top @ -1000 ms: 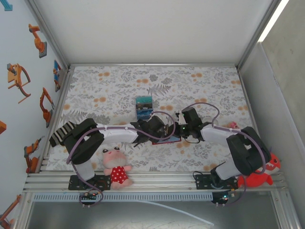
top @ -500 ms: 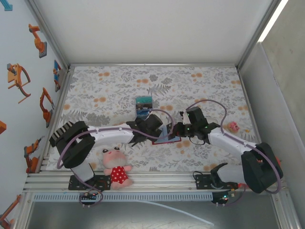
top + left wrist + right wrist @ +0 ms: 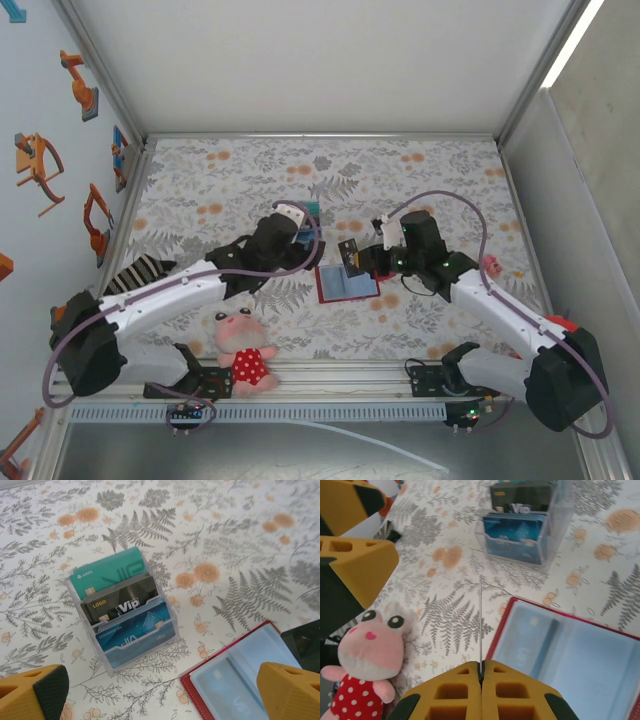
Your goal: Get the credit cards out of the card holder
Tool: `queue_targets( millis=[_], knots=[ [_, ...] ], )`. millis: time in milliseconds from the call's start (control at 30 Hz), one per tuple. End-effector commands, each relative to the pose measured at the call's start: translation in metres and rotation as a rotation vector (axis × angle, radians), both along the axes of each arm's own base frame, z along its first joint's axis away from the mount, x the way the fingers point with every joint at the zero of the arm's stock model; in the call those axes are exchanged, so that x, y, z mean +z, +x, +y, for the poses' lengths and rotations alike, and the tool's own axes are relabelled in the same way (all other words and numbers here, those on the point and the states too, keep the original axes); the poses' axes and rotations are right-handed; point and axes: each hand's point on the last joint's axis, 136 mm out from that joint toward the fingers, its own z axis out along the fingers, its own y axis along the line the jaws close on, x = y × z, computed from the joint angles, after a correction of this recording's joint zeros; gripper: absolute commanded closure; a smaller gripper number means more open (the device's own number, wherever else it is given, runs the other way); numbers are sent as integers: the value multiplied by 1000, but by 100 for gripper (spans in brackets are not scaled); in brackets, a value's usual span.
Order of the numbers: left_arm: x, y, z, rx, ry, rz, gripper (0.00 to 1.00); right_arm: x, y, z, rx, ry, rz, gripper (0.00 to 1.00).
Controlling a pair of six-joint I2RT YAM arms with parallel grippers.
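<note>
Beside open card holder [image 3: 348, 285], right claw [image 3: 481, 664] clamps credit card [image 3: 348, 255]; left claw [image 3: 161, 692] spread.

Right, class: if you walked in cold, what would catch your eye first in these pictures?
A clear stand holding teal, black and blue cards, mid-table. Beside it the red card holder lies open, and the right gripper pinches a thin card edge-on close by. A pink plush toy sits at the near edge.

Transp. glossy plastic stand [image 3: 115, 660], glossy credit cards [image 3: 140, 625], matt floral-print worktop [image 3: 240, 545], fuzzy plush toy [image 3: 365, 650] lwr left
</note>
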Motion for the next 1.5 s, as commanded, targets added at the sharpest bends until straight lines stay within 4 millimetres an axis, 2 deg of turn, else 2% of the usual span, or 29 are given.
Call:
queue_targets(
  millis=[0, 133, 300, 500, 667, 867, 933, 1067, 1200, 1300, 1367, 1400, 1467],
  knots=[
    [19, -14, -10, -152, -115, -6, 3, 27, -12, 16, 137, 46, -81, 100],
    [33, -23, -6, -251, -148, -15, 3, 40, -19, 28, 234, 72, -109, 100],
    [41, -42, -8, -395, -166, -9, 3, 53, -29, 42, 360, 101, -135, 100],
    [40, -62, -12, -527, -175, 19, 0, 59, -38, 53, 472, 102, -134, 100],
    [35, -77, -16, -632, -178, 62, 8, 61, -55, 62, 585, 96, -135, 100],
    [31, -92, -19, -735, -186, 108, 29, 67, -69, 63, 673, 100, -166, 100],
    [31, -98, -22, -773, -202, 125, 40, 69, -71, 63, 685, 106, -171, 100],
    [31, -101, -28, -805, -228, 148, 71, 70, -72, 64, 695, 112, -175, 100],
    [31, -102, -29, -820, -232, 146, 90, 67, -69, 64, 681, 96, -178, 100],
    [32, -103, -29, -823, -232, 139, 100, 66, -66, 63, 666, 87, -189, 100],
    [32, -103, -29, -823, -234, 139, 100, 67, -63, 63, 650, 80, -201, 99],
    [33, -103, -29, -821, -238, 137, 100, 67, -62, 63, 641, 75, -203, 96],
    [35, -103, -28, -814, -245, 134, 100, 67, -57, 62, 615, 66, -214, 81]
  ],
)
